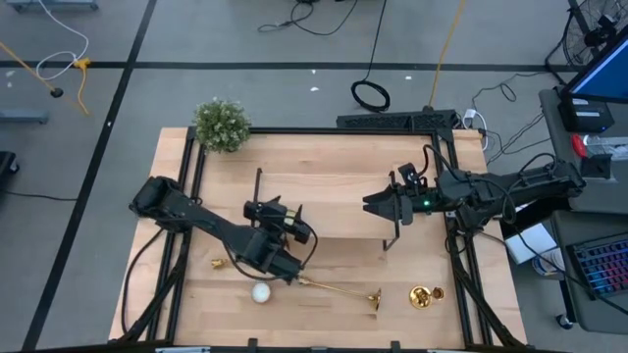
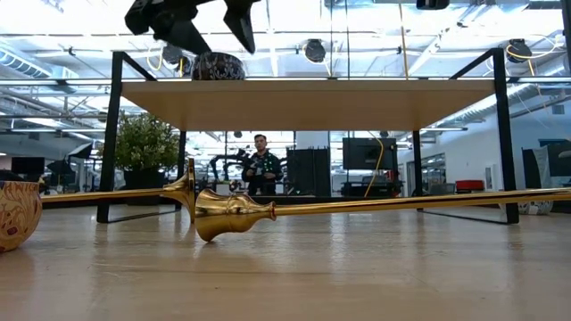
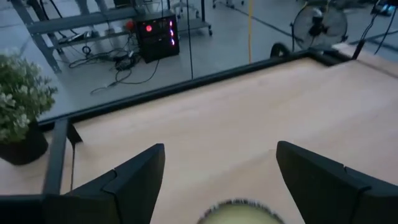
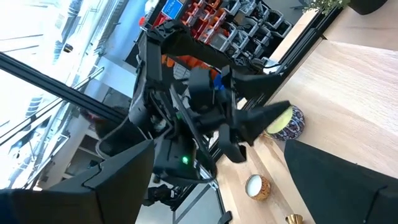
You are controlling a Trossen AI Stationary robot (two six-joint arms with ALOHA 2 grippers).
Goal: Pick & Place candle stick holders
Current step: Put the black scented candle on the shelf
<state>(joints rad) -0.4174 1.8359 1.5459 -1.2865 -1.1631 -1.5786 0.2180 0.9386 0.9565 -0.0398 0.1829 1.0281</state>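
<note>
Candlesticks number two by my count, both lying flat on the desk (image 1: 324, 319) in front of the shelf (image 1: 334, 211): one (image 1: 339, 290) stretches along the front edge with its round base toward the right, and of the other (image 1: 218, 263) only a gold end shows beside my left arm in the high view, the rest hidden under it. From the low view both lie on their sides, stems level with the wood. I can find no third one. My left tool (image 3: 219, 149) hangs over the shelf top with its fingers spread wide, pinching nothing, and one patterned jar (image 2: 219, 65) stands on the shelf right under it, its pale top showing between the fingers. My right tool (image 1: 378, 206) is over the right part of the shelf, its fingers also spread and empty, well apart from both candlesticks. One white candle (image 1: 260, 291) sits on the desk near the first candlestick's thin end, one small ornate gold cup (image 1: 422, 295) just beyond its base, and one plant (image 1: 221, 125) at the far left corner.
</note>
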